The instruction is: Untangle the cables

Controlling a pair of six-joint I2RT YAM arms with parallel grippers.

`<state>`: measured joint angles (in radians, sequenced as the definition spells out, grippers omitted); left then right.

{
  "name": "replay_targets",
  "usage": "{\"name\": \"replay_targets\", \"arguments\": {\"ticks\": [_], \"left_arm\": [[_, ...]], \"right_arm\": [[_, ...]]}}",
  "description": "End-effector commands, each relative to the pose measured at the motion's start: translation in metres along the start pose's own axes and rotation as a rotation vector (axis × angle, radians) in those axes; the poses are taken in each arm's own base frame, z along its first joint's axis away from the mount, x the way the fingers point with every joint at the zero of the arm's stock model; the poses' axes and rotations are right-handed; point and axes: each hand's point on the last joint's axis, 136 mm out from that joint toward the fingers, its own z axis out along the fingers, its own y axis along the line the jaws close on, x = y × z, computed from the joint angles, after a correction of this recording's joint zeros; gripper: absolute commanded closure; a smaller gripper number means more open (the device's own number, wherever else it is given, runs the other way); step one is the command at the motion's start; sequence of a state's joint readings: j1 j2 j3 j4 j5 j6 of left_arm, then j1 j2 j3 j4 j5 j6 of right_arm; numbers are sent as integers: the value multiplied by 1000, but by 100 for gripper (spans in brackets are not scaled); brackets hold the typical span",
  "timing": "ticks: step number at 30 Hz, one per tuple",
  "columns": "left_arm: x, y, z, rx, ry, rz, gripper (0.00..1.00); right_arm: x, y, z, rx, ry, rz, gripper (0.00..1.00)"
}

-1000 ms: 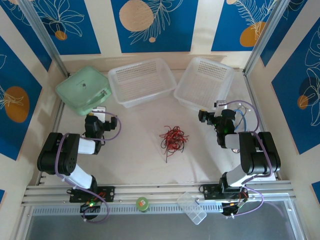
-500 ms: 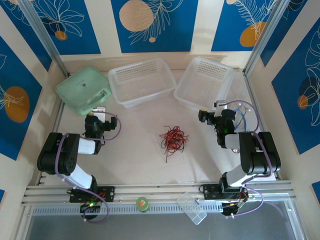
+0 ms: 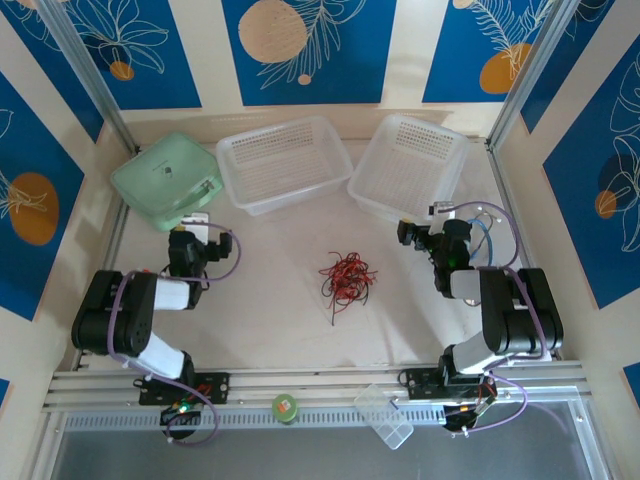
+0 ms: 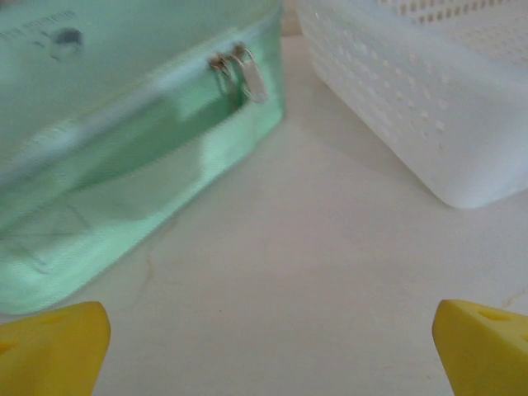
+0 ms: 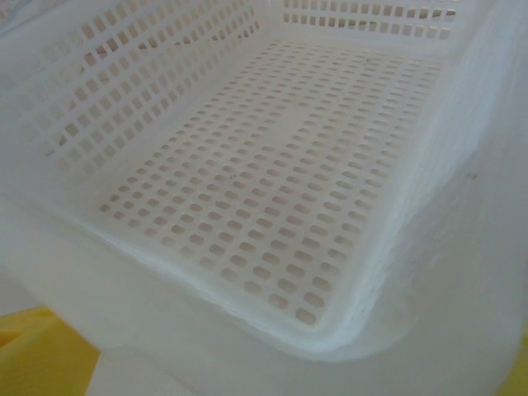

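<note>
Tangled clump of thin red & black cables (image 3: 345, 277) at ctr of beige table (image 3: 270, 300), btwn arms, touching neither, L gripper (image 4: 266, 346) jaws wide apart, empty, facing mint-green case (image 4: 124, 157), R gripper (image 5: 272, 363) jaws apart, empty, at near rim of white perforated plastic basket (image 5: 272, 190)

1. Your green case (image 4: 124, 165) is opaque, fabric-like material with a soft sheen; the rings (image 4: 241, 70) at its clasp are shiny metal.
2. Your left basket (image 4: 412, 107) and right basket (image 5: 272, 190) are milky white perforated plastic, semi-glossy.
3. The table (image 4: 313, 272) looks matt and smooth, off-white, faintly scuffed.
4. Your left fingertips (image 4: 49, 342) look like matt yellow plastic.
5. The cables (image 3: 345, 275) are red and black coated strands; you cannot judge their finish.
6. The rails (image 3: 320, 385) near you are pale bare metal.
</note>
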<state>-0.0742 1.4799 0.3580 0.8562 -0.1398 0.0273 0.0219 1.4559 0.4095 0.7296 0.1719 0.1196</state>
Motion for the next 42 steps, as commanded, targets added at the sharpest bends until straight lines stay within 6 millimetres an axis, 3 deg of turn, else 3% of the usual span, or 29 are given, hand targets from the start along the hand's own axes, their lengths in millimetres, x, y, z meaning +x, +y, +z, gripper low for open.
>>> {"name": "replay_targets", "arguments": {"ticks": [1, 3, 6, 8, 11, 14, 18, 24, 27, 30, 38, 42], "left_arm": [[-39, 26, -26, -147, -67, -57, 0], [-58, 38, -43, -196, -70, -158, 0], [-82, 40, -64, -196, -23, -305, 0], [-97, 26, -73, -114, 14, -347, 0], [-111, -2, -84, 12, 68, -351, 0], [-107, -21, -94, 78, 120, -319, 0], [-100, -56, -107, 197, 200, -276, 0], [-81, -123, -127, 365, 370, -208, 1], [-66, -163, -131, 450, 458, -192, 4], [-51, -204, -130, 519, 516, -166, 7], [-21, -296, -118, 664, 607, -154, 14], [-6, -329, -115, 729, 633, -167, 15]], "right_arm": [[-35, 0, -22, 77, -43, -9, 2], [-51, 6, -34, 91, -13, 19, 5], [-64, 24, -54, 89, 80, 53, 12], [-68, 44, -69, 55, 148, 48, 17], [-66, 73, -93, 15, 210, 13, 17], [-53, 83, -113, 5, 282, 44, 16], [-32, 87, -134, 34, 448, 251, 19], [36, 128, -160, -8, 835, 567, 21], [62, 160, -155, -113, 943, 634, 23], [76, 175, -140, -117, 953, 617, 26], [94, 197, -99, -99, 941, 567, 36], [113, 197, -91, -65, 963, 597, 51]]}}
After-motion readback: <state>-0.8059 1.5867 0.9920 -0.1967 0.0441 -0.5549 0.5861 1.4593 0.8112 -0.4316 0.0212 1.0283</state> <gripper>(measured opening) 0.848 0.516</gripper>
